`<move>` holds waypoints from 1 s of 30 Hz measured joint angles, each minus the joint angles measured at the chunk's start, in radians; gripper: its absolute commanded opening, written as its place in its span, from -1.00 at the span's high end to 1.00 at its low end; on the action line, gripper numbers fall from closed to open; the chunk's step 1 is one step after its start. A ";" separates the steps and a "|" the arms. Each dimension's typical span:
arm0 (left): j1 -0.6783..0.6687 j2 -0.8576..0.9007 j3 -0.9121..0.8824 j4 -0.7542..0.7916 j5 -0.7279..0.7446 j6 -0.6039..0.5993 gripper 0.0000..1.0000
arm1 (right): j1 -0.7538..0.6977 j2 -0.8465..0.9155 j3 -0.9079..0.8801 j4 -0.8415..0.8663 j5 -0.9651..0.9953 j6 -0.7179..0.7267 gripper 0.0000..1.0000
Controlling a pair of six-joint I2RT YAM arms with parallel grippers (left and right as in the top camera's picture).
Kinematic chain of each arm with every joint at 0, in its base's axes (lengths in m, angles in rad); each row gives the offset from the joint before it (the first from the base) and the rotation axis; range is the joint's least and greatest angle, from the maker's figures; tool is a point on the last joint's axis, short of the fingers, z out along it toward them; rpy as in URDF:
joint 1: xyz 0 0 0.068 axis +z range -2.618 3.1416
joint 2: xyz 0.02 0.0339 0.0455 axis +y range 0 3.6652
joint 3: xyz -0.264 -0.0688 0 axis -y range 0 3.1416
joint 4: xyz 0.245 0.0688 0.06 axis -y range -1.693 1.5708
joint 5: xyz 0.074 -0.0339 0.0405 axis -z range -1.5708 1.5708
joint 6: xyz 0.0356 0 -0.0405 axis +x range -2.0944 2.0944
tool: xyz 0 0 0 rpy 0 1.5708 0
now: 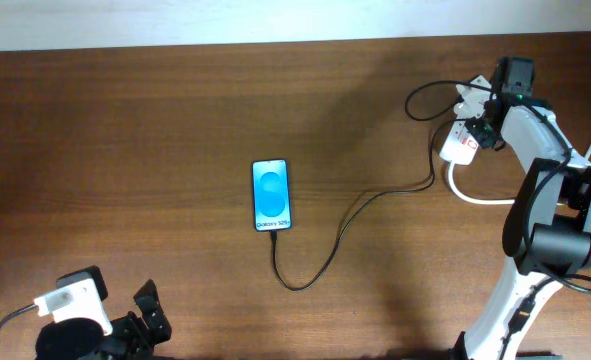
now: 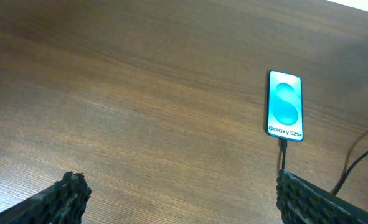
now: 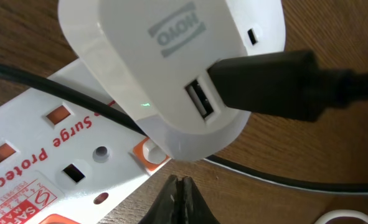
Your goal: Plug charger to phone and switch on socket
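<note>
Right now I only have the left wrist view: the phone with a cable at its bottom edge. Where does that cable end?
Observer: The cable plugs into a white adapter seated in the power strip.
Operator: Where is the right gripper?
Observer: The right gripper is shut, its tips close to the red switch beside the adapter.
Operator: Any sign of power?
Observer: A small green light glows on the adapter.

Right arm point(image 1: 531, 128) white with black joints — left pincer point(image 2: 180, 186) fingers point(image 2: 68, 196) black, ridged.
</note>
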 measured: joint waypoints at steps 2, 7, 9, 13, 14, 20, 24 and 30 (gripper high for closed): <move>0.000 0.000 0.000 0.000 0.000 0.000 -0.99 | 0.000 0.001 0.000 -0.002 -0.003 -0.011 0.91; 0.000 0.000 0.000 0.000 0.000 0.000 -0.99 | 0.000 0.001 0.000 -0.002 -0.029 -0.034 0.92; 0.000 0.000 0.000 0.000 0.000 0.000 -0.98 | 0.000 0.001 0.000 0.003 -0.034 -0.038 0.91; 0.000 0.000 0.000 0.000 0.000 0.000 -0.98 | 0.000 0.001 0.000 0.021 -0.046 -0.054 0.92; 0.000 0.000 0.000 0.000 0.000 0.000 -0.98 | 0.000 0.001 0.000 0.022 -0.047 -0.058 0.91; 0.000 0.000 0.000 0.000 0.000 0.000 -0.98 | 0.001 0.013 0.000 0.042 -0.049 -0.075 0.92; 0.000 0.000 0.000 0.000 0.000 0.000 -0.98 | 0.002 0.021 0.000 0.049 -0.044 -0.079 0.91; 0.000 0.000 0.000 0.000 0.000 0.000 -0.98 | 0.009 0.029 0.000 0.049 -0.027 -0.085 0.92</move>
